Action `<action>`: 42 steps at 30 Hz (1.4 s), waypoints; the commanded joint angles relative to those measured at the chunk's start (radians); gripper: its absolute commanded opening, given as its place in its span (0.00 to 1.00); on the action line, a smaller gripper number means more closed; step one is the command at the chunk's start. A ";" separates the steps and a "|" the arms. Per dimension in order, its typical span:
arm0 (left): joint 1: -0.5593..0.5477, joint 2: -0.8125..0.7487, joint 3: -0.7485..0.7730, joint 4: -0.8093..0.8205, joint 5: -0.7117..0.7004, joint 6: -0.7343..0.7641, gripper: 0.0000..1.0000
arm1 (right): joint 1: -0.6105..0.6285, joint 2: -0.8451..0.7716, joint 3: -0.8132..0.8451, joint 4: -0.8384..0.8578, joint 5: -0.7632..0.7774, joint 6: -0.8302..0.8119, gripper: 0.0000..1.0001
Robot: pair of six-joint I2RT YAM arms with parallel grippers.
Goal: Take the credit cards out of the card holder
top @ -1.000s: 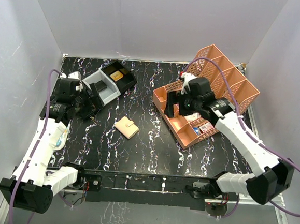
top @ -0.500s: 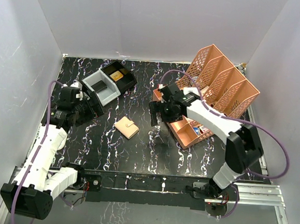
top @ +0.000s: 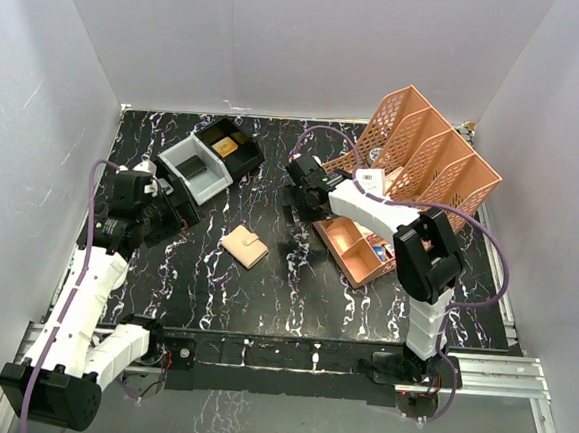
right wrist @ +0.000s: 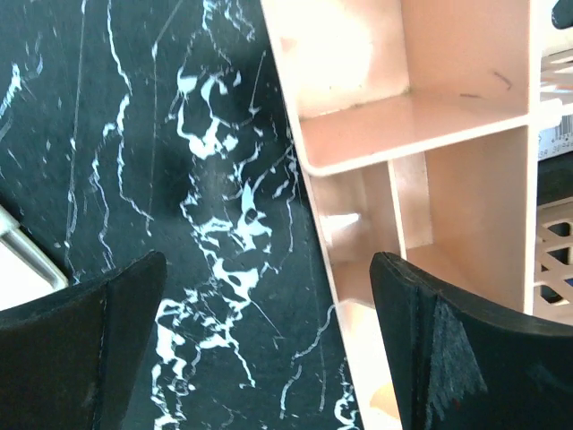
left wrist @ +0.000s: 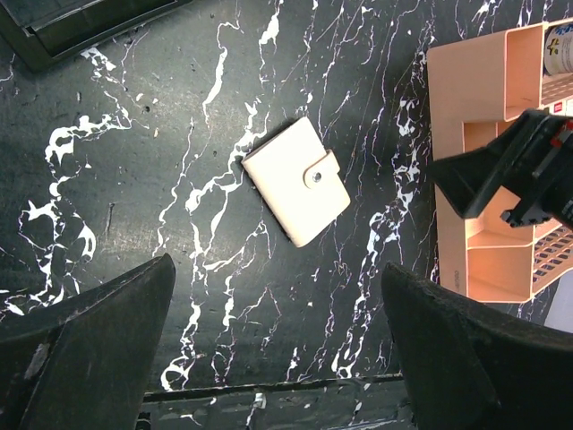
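Top external view: the black, white-veined marble-pattern table [top: 293, 297] is recorded in front of the two arm bases. The small tan leather-like folding card holder [top: 244, 246] is found lying flat on it, left of centre, between the two grippers and touched by neither. The left gripper [top: 173, 210] is held near it, on its left. The right gripper [top: 300, 189] is held to its right and somewhat farther back, just beside the front left corner of the orange plastic file rack [top: 430, 152], whose low front compartments face the arms. Farther back on the left, a black-and-grey plastic compartment tray [top: 179, 153] is noted. A gold rectangular plastic credit card [top: 226, 146] is seen in its black compartment, and a dark flat card [top: 195, 173] in a grey one.

Left wrist view: the left gripper [left wrist: 277, 358] is recorded with jaws spread wide and nothing held between them. The card holder [left wrist: 296, 180] is seen below, folded closed, its snap tab [left wrist: 322, 170] fastened.

Right wrist view: the right gripper [right wrist: 269, 358] is likewise recorded spread wide and empty, over the table and the edge of the file rack [right wrist: 403, 116].
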 commanded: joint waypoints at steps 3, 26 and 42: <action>0.009 0.011 0.007 -0.013 0.039 -0.004 0.99 | -0.040 0.070 0.099 0.100 0.202 0.012 0.98; 0.008 0.030 0.014 0.013 0.092 -0.011 0.99 | -0.232 0.148 0.392 -0.051 -0.012 -0.073 0.98; 0.009 0.056 0.043 0.033 0.126 0.032 0.99 | -0.240 -0.680 -0.427 -0.108 0.117 0.249 0.98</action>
